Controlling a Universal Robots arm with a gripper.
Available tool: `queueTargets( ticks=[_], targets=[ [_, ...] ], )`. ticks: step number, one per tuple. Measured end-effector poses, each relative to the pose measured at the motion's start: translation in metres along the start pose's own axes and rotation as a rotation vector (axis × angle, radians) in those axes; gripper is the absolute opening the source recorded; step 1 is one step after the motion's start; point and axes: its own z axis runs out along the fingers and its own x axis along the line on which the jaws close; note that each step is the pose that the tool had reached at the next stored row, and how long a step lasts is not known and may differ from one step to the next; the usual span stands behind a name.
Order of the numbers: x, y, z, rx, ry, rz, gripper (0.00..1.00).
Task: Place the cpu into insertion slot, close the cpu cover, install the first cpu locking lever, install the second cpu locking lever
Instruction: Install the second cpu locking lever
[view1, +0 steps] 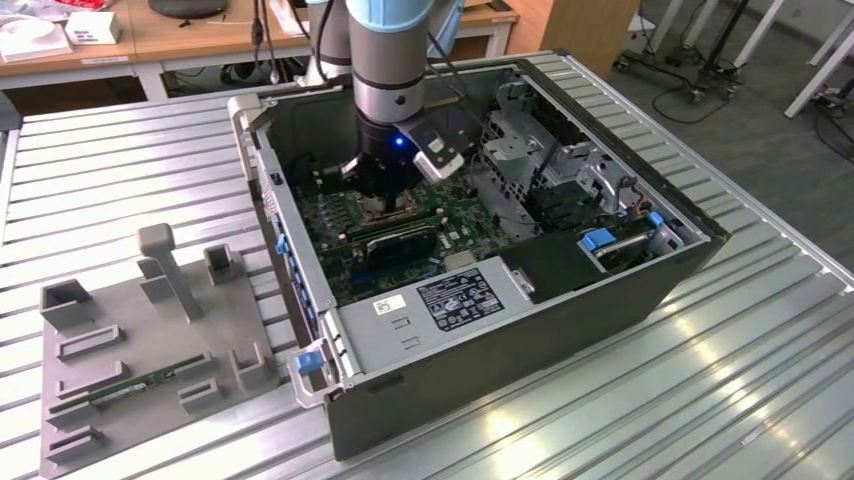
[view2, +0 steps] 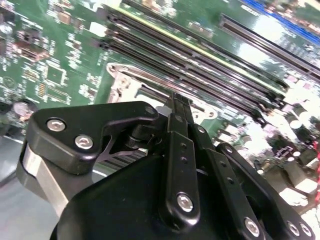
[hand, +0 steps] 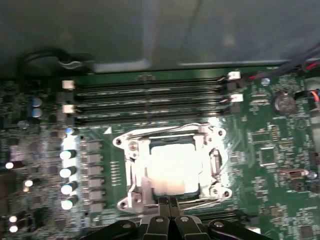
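At the left of the exterior view a grey fixture tray (view1: 147, 350) lies on the ribbed counter (view1: 694, 380). Centre frame, the arm reaches down into the open computer case (view1: 521, 330). In the first wrist view the cpu (hand: 176, 169) sits bright in the insertion slot (hand: 131, 172), the cpu cover (hand: 212, 136) framing it — the end effector (hand: 170, 206) poised at the socket's edge, fingers (hand: 175, 209) pressed together, holding nothing. Memory slots (hand: 150, 100) run beyond.

White label (view1: 457, 297) on power supply box (view1: 427, 318): print present, seemingly too small to read.
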Motion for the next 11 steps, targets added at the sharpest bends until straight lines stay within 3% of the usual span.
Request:
queueTargets(
  ticks=[11],
  targets=[
    [0.0003,0.0170,0.0015,0.0001,0.0000,0.000,0.11]
  ],
)
